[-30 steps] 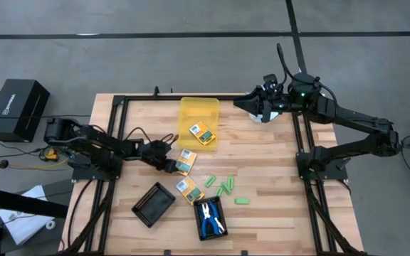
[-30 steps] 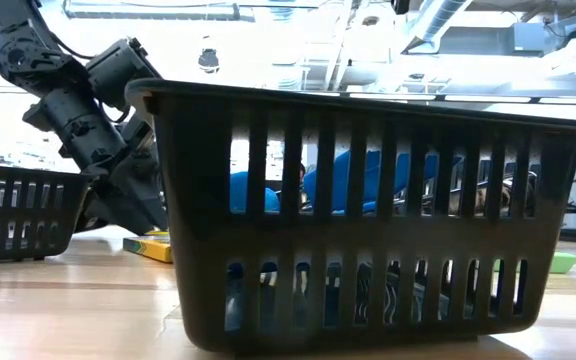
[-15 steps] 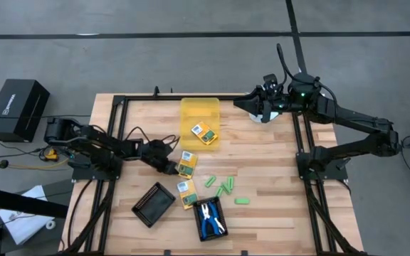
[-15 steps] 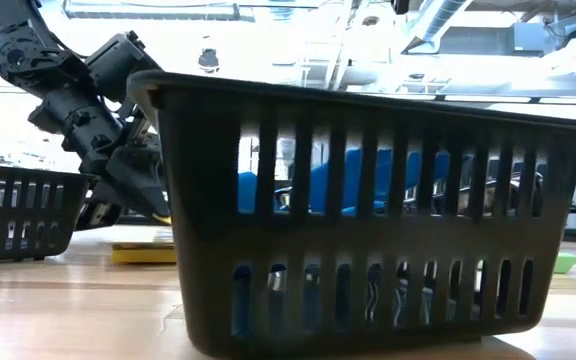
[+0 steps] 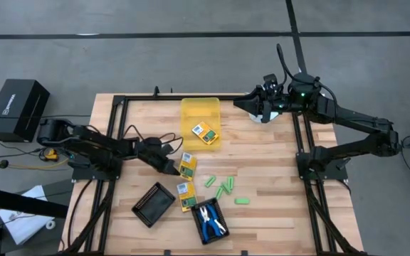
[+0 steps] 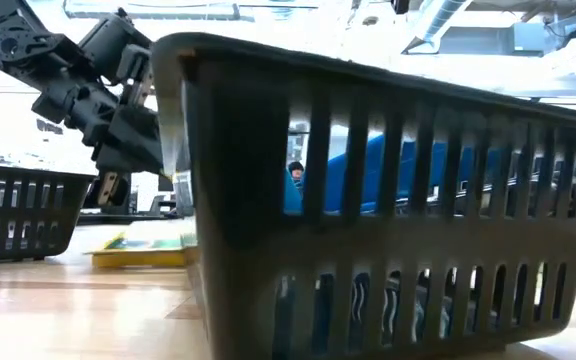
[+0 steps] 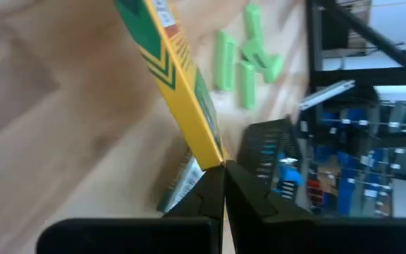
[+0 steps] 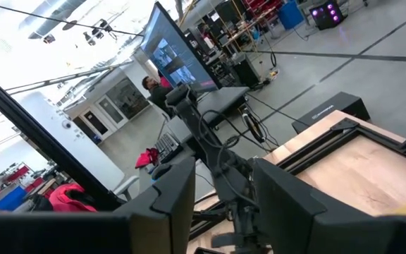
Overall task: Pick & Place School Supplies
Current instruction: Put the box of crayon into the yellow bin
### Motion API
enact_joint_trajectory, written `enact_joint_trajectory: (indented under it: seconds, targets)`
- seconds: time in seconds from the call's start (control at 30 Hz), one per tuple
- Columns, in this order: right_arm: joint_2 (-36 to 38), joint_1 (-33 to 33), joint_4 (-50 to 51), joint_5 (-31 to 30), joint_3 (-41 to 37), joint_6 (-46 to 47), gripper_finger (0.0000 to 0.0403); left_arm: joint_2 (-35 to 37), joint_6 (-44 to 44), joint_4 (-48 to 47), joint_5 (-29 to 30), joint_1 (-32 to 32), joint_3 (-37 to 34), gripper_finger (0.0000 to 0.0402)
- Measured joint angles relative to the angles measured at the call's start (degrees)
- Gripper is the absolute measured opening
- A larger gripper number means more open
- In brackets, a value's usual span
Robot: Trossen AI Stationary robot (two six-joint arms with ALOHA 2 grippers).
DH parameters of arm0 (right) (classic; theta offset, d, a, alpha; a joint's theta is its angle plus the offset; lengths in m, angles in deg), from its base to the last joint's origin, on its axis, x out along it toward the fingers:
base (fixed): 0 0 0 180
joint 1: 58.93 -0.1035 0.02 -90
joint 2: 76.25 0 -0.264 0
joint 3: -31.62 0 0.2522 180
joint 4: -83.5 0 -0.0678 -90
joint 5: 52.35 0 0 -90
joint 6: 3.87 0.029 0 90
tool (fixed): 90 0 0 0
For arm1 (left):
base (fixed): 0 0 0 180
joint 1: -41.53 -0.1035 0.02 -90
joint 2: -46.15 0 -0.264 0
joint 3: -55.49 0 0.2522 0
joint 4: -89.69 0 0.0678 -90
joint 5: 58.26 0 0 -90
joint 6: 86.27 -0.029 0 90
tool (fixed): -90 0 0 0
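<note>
My left gripper is shut on one yellow-orange printed box near the table's middle. A second box lies flat just nearer, beside the black tray holding the blue-handled scissors. The third box lies in the translucent yellow bin. Several light-green sticks lie scattered to the right of the boxes. My right gripper hovers open over the table's far right part, away from all of them. My left gripper pinches the yellow box by one end, at its thin edge, between the two shut fingers. It comes from the table's left, slanting down. The box stands tipped up on edge and stretches away from the fingertips; I cannot tell whether it is clear of the table.
An empty black tray sits near the left front. The scissors tray fills most of the low view, and another black tray shows at its left. Bare wood lies right of the green sticks. A person shows in the room behind.
My left gripper has risen a little and shut on the box. The box has turned to lie more along near-far and has tipped up. The second box and the scissors tray have shifted slightly toward the near edge.
</note>
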Motion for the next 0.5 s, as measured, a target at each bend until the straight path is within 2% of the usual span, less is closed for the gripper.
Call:
enact_joint_trajectory:
  seconds: [0.5]
  targets:
    - [0.0,1.6,-0.1,0.0,0.0,-1.4,0.0135,8.9,5.8,0.1,2.0,5.7,0.0,0.0]
